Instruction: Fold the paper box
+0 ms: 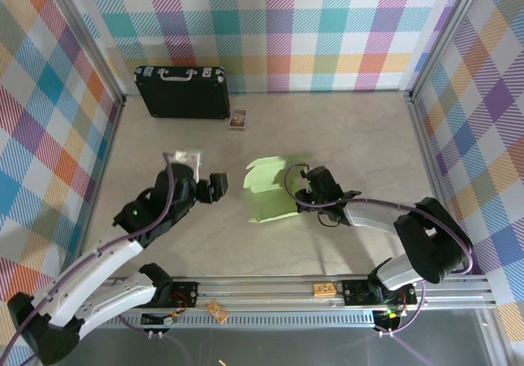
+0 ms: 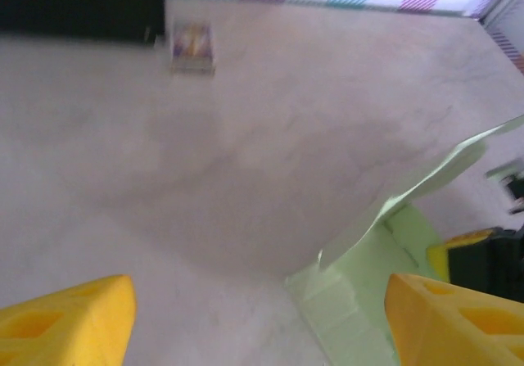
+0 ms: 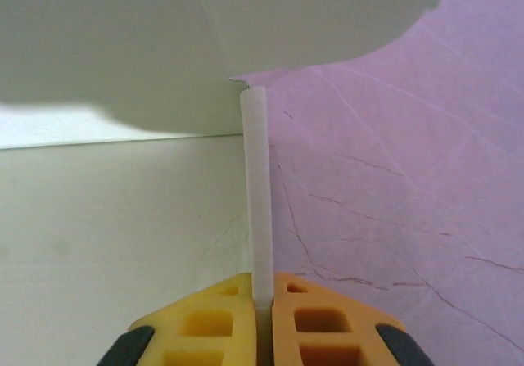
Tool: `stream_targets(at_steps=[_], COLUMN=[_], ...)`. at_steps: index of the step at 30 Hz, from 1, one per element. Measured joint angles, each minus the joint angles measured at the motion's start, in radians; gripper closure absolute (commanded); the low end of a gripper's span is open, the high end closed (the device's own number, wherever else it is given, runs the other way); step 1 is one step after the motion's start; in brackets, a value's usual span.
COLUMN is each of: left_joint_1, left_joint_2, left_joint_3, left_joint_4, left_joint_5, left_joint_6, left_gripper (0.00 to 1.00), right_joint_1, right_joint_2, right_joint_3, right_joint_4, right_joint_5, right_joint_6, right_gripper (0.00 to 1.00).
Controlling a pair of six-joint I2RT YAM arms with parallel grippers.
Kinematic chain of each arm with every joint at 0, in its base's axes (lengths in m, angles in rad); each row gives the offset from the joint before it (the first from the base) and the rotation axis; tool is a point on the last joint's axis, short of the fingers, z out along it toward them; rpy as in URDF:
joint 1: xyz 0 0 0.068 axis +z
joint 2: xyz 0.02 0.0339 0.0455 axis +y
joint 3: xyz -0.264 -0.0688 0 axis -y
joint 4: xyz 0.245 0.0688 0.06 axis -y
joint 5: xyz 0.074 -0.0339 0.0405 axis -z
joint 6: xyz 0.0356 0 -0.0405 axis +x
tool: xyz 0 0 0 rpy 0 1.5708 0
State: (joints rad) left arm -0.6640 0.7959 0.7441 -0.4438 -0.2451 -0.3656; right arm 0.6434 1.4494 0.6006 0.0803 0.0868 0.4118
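Near the middle of the marbled beige bench (image 1: 352,137), slightly toward its right edge: pale light-green thin-card paper box (image 1: 268,192), partly folded, base flat on the surface, rounded flap raised on the far side. Pinched at its right side by the right hand (image 1: 301,192); seen from the right wrist, yellow fingers (image 3: 205,325) pressed together on a thin upright strip of the card. Just left of the box and apart from it: left hand (image 1: 214,187), spread wide, nothing between its yellow fingers (image 2: 74,321). Against the far edge, toward the left corner: black briefcase with silver handle (image 1: 182,92). Just right of it: tiny picture card (image 1: 238,119).
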Motion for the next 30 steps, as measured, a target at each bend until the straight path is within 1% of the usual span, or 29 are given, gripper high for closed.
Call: stream_targets(at_steps=[1,4,6,8,11,15,18,21,25,28,30], left_joint_1=[0.0,0.006,0.006,0.006,0.006,0.006,0.006,0.005,-0.002,-0.008,-0.014], left_joint_2=[-0.034,-0.127,-0.139,-0.116,-0.043,0.074,0.156,0.232,0.285,0.298,0.308], left_joint_3=[-0.066,-0.293,-0.404,-0.454,-0.459,-0.486,-0.499,-0.5,-0.511,-0.519,-0.519], left_joint_4=[0.002,0.024,0.083,0.14,0.261,0.521,0.652,0.756,0.861,0.908,0.931], left_joint_5=[0.009,0.085,0.145,0.185,0.217,0.278,0.314,0.34,0.36,0.368,0.37], left_joint_6=[-0.056,-0.23,-0.328,-0.4,-0.47,-0.544,-0.578,-0.598,-0.619,-0.631,-0.637], left_gripper=[0.25,0.29,0.3,0.33,0.36,0.38,0.41,0.44,0.47,0.53,0.59], right_joint_1=[0.003,0.012,0.017,0.019,0.027,0.037,0.043,0.048,0.052,0.052,0.052], right_joint_2=[-0.01,-0.034,-0.038,-0.039,-0.039,-0.039,-0.037,-0.035,-0.02,-0.006,-0.002], right_joint_3=[-0.003,-0.009,-0.012,-0.014,-0.016,-0.016,-0.016,-0.016,-0.016,-0.015,-0.015], right_joint_4=[0.0,-0.001,-0.001,-0.002,-0.003,-0.003,-0.004,-0.008,-0.013,-0.017,-0.02], right_joint_5=[0.008,0.034,0.042,0.049,0.06,0.063,0.063,0.067,0.07,0.071,0.071], right_joint_6=[0.002,0.009,0.018,0.022,0.026,0.04,0.05,0.057,0.068,0.075,0.079], right_gripper=[0.93,0.94,0.94,0.94,0.94,0.94,0.94,0.94,0.94,0.94,0.94])
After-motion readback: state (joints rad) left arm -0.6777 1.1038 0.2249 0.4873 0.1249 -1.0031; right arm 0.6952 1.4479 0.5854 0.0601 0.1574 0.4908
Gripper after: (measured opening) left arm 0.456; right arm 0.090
